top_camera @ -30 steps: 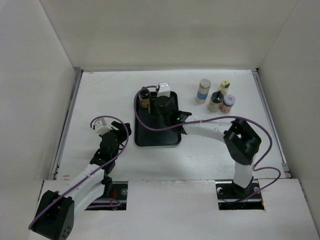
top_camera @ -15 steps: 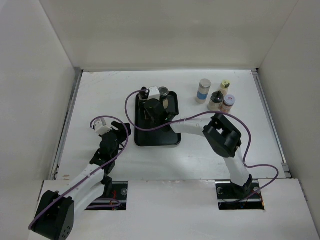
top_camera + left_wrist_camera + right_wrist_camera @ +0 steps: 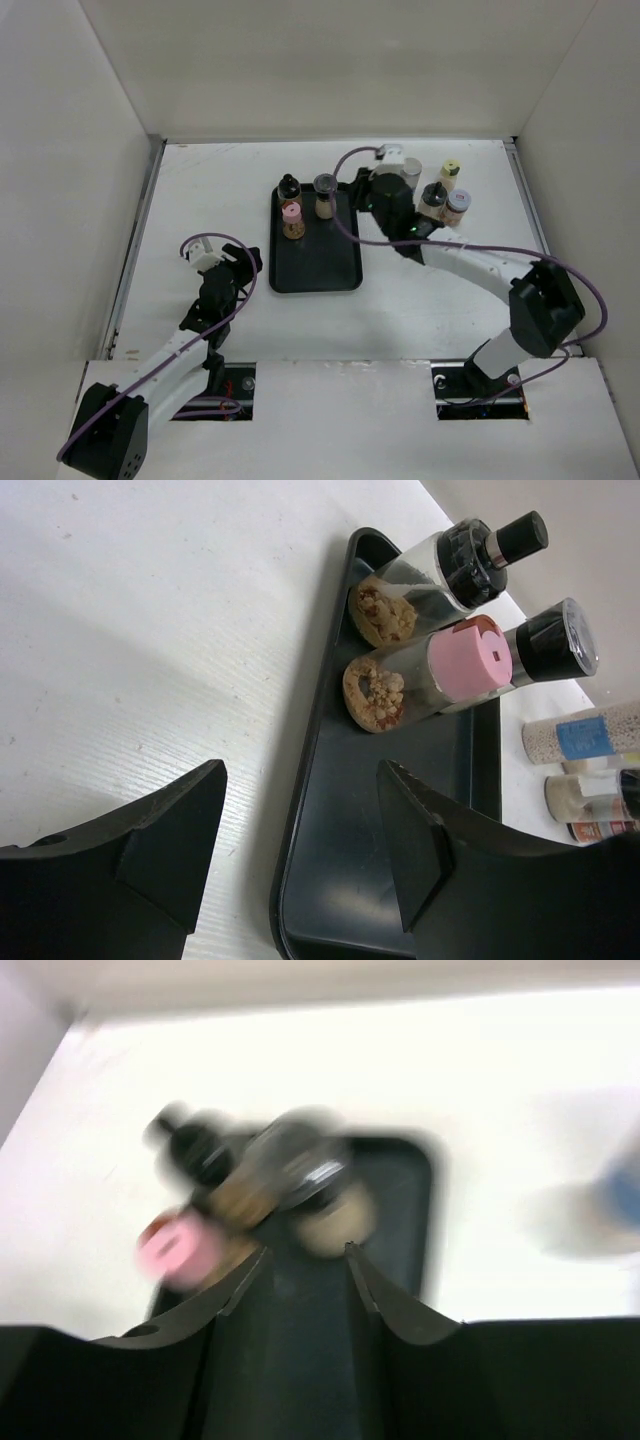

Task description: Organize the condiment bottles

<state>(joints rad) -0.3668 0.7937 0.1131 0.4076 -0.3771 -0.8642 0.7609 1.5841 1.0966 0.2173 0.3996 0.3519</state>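
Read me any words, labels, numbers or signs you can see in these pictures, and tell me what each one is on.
None can be read.
The pale granule-filled bottle with a blue label shows no legible letters in the left wrist view.
The right wrist view is too motion-blurred to read anything.

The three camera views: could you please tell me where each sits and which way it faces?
Top external: high behind the bases, looking down on the table; left arm and right arm show.
Left wrist: low over the table, facing the black tray's left edge; left gripper, open, frames it.
Right wrist: blurred, facing the tray; right gripper, open, below.
Shared: all three show the pink-lidded bottle on the tray.
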